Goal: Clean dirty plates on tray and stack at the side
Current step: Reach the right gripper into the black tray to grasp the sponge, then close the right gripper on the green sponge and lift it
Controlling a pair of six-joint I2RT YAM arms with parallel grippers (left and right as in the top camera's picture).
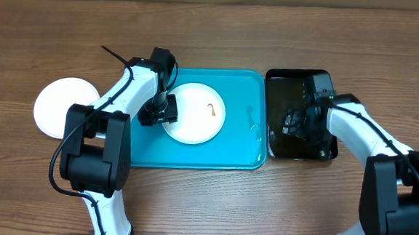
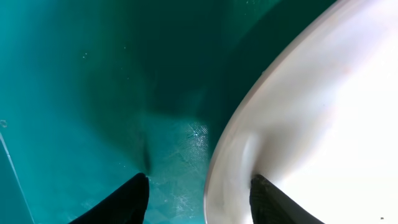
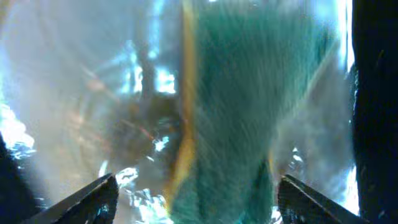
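Note:
A white plate (image 1: 195, 114) with a small orange smear lies on the turquoise tray (image 1: 230, 144). My left gripper (image 1: 157, 113) is at the plate's left edge. In the left wrist view the left gripper (image 2: 199, 199) is open and straddles the plate (image 2: 323, 112) rim, one finger over the tray (image 2: 93, 93), the other over the plate. A second white plate (image 1: 61, 107) lies on the table left of the tray. A third plate is not in view. My right gripper (image 1: 296, 123) is down in the black basin.
The black basin (image 1: 285, 77) stands right of the tray and holds water. In the right wrist view a green sponge with a yellow side (image 3: 249, 112) lies in the water between the open fingers of my right gripper (image 3: 199, 199).

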